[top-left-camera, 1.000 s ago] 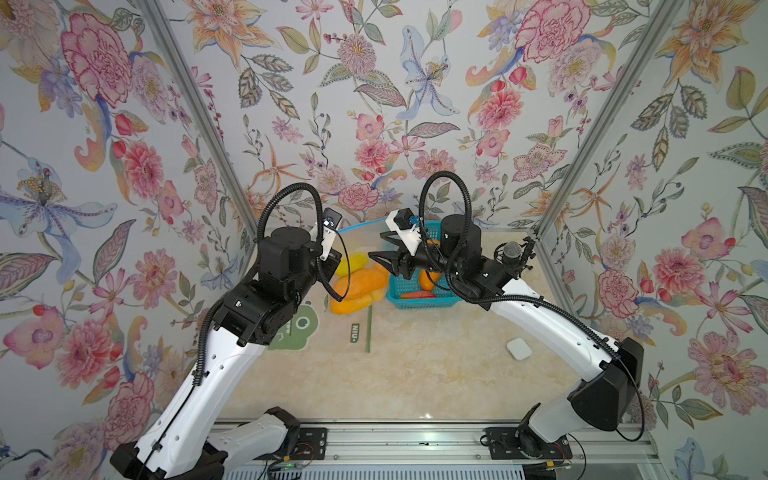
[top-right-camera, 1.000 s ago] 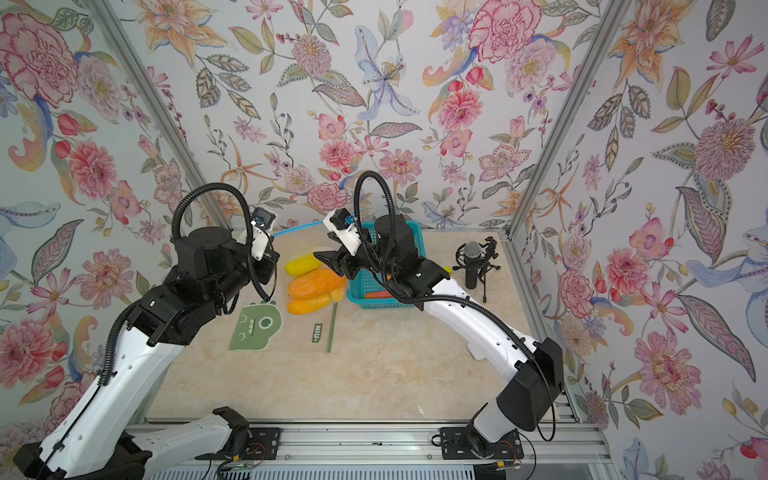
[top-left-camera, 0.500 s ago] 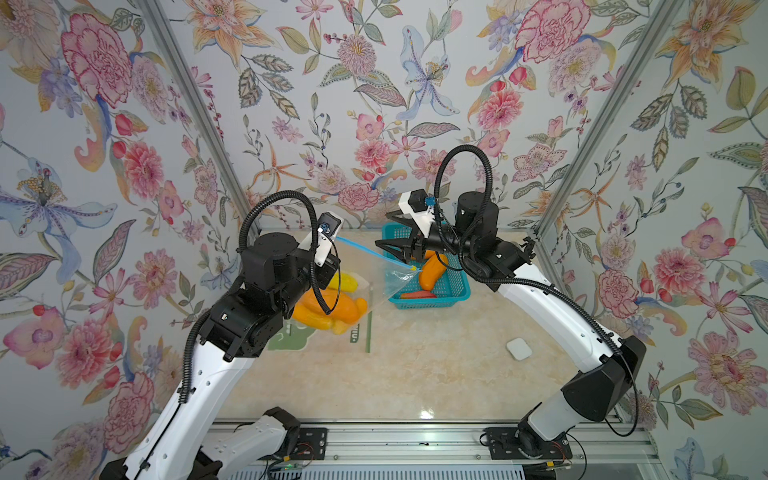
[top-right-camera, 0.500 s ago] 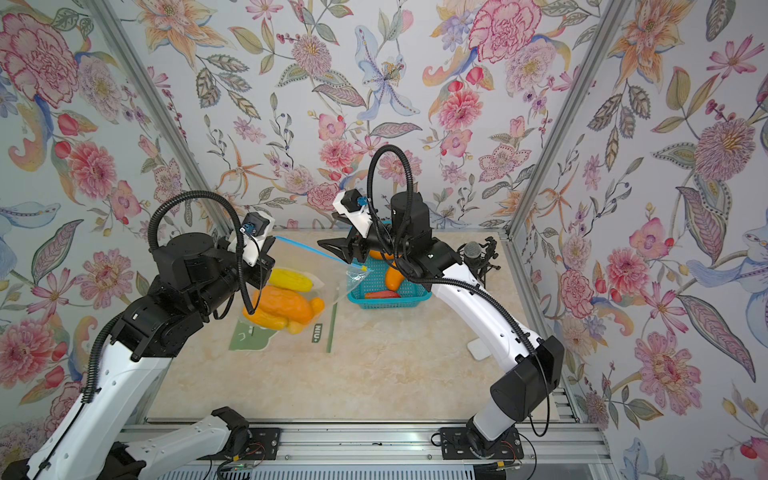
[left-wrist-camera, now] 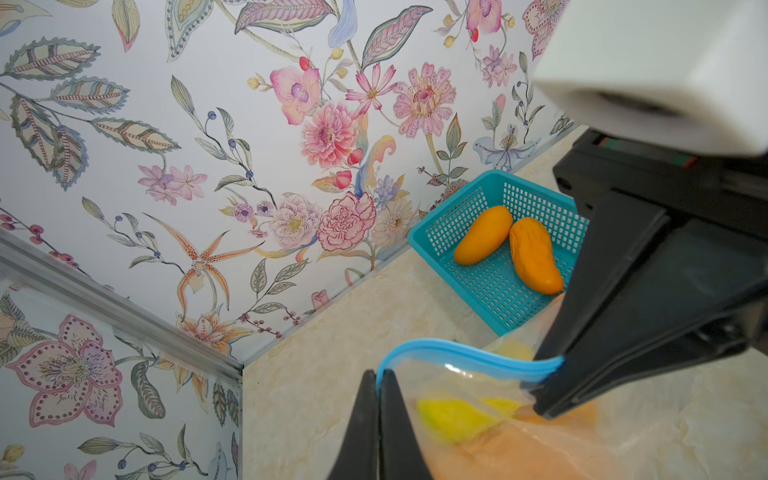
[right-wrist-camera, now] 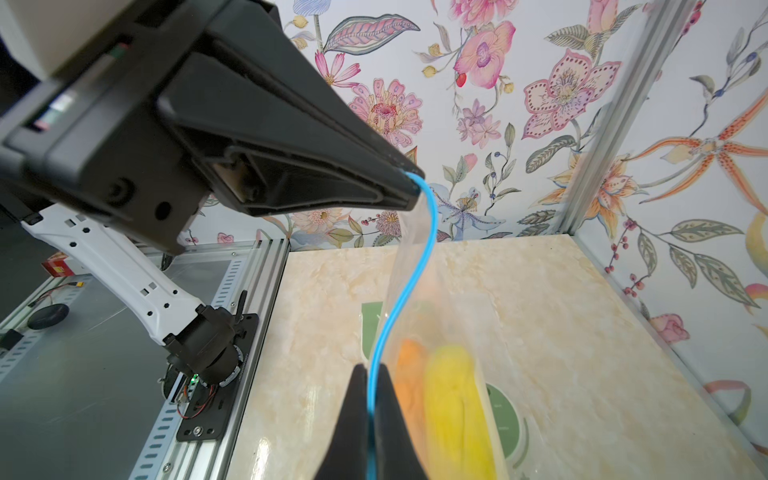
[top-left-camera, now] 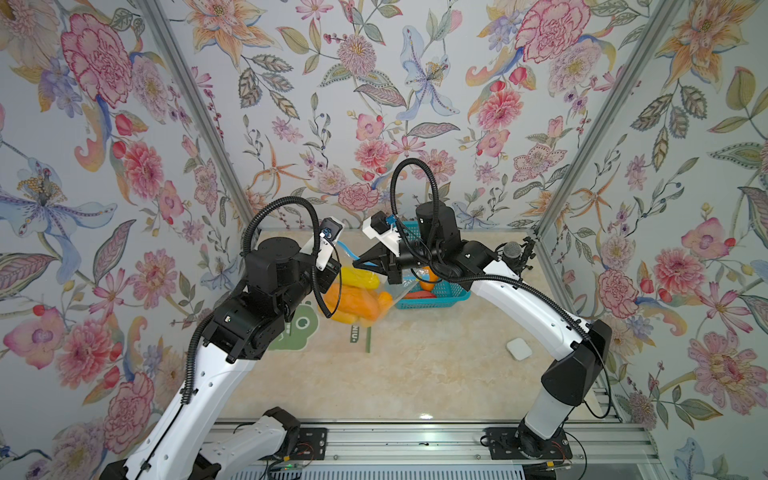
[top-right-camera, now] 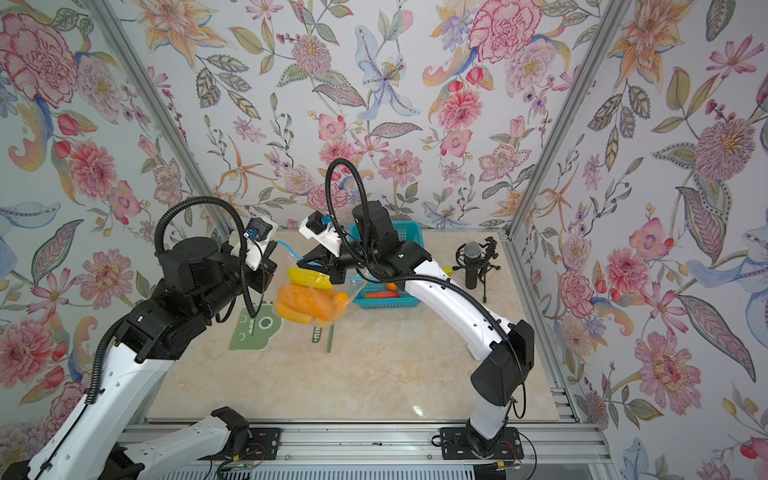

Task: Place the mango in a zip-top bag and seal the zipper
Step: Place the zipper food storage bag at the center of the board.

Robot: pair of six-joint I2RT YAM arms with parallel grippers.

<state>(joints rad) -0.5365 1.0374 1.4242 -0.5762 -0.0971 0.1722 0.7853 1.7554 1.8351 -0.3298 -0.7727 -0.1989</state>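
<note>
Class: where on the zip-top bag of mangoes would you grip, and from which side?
Pinch the blue zipper strip near an end, coming in from that end. It is likely the only stiff edge; the zip-top bag film is limp and the mangoes sag below. The left gripper and right gripper hold it so.

Your clear plastic zip-top bag (top-left-camera: 368, 307) hangs above the marble desk (top-left-camera: 415, 374) between the left pincer (left-wrist-camera: 378, 395) and the right pincer (right-wrist-camera: 368, 395), with yellow and orange mangoes (top-left-camera: 349, 301) inside. Behind it, to the right, sits the teal plastic mesh basket (left-wrist-camera: 457, 199) holding two more orange mangoes (left-wrist-camera: 484, 241); a black microphone (top-left-camera: 513, 249) stands further right.
</note>
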